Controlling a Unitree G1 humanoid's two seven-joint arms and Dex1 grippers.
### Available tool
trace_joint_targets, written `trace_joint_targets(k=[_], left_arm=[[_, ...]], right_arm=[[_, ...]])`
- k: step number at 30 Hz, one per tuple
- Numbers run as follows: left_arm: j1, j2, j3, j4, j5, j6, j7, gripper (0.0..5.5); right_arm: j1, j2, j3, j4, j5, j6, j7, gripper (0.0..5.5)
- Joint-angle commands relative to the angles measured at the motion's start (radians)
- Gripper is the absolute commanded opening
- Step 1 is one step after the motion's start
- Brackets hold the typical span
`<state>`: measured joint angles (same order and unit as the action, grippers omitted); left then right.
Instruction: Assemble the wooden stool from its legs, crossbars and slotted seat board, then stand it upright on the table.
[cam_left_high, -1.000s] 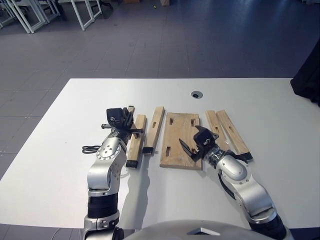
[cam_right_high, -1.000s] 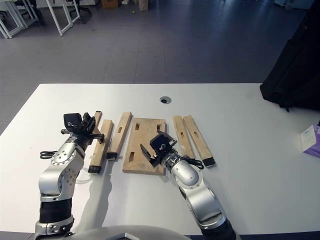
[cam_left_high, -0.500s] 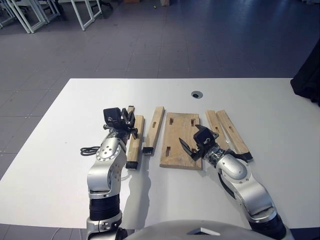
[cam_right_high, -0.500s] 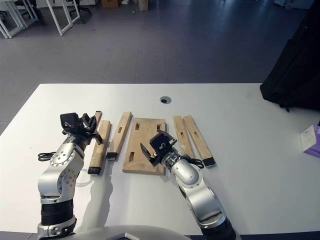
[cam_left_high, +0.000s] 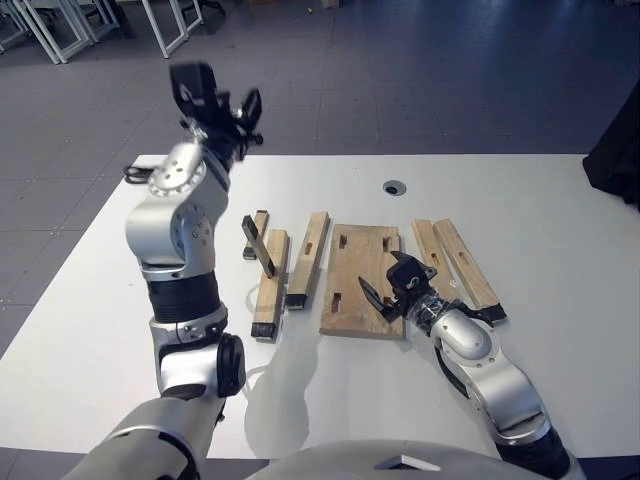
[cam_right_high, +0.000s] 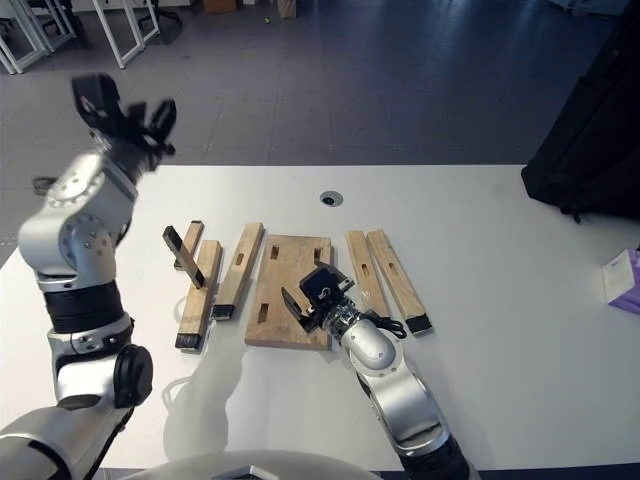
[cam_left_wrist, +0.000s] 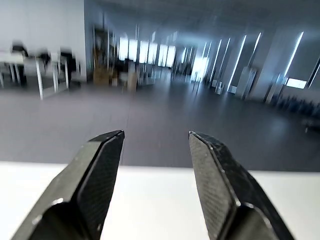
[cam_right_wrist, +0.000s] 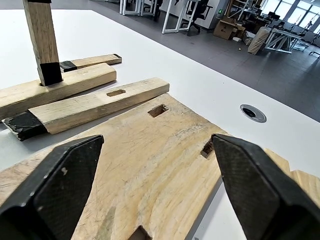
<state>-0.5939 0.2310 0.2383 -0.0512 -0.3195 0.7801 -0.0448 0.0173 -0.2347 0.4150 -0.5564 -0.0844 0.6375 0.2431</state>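
A round grommet (cam_left_high: 394, 188) sits in the white table (cam_left_high: 560, 200). A lilac box (cam_right_high: 626, 281) lies at the table's right edge. A black bag (cam_right_high: 590, 150) stands beyond.

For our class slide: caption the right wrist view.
Open right end effector hovers over the slotted seat board, legs beyond.

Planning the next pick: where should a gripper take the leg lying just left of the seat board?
I'd grip the leg mid-length across its narrow width, coming straight down from above: it lies flat, and table shows along both long sides, giving the fingers some room.
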Motion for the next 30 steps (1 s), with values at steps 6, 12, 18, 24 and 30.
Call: trace_joint_targets(k=[6, 12, 18, 24, 30], left_arm=[[0.337, -0.136, -0.033, -0.067, -0.003, 0.024, 0.035, 2.39], [0.125, -0.045, 0.034, -0.316, -0.037, 0.124, 0.073, 2.58], [0.463, -0.011, 0.000, -0.835, -0.117, 0.441, 0.072, 3.56], [0.865, -0.023, -0.077, -0.983, -0.095, 0.531, 0.090, 4.39], [0.974, 0.000, -0.172, -0.822, -0.018, 0.426, 0.077, 4.39]], right_arm=[[-0.004, -0.001, -0.010, -0.001, -0.004, 0.007, 0.006, 3.96], [0.004, 0.000, -0.007, -0.009, -0.007, 0.009, 0.001, 3.96], [0.056, 0.005, -0.016, -0.050, -0.020, 0.023, -0.037, 3.96], [0.092, 0.012, -0.009, -0.071, -0.031, 0.035, -0.059, 3.96], [0.082, -0.002, -0.014, -0.075, -0.032, 0.038, -0.036, 3.96]])
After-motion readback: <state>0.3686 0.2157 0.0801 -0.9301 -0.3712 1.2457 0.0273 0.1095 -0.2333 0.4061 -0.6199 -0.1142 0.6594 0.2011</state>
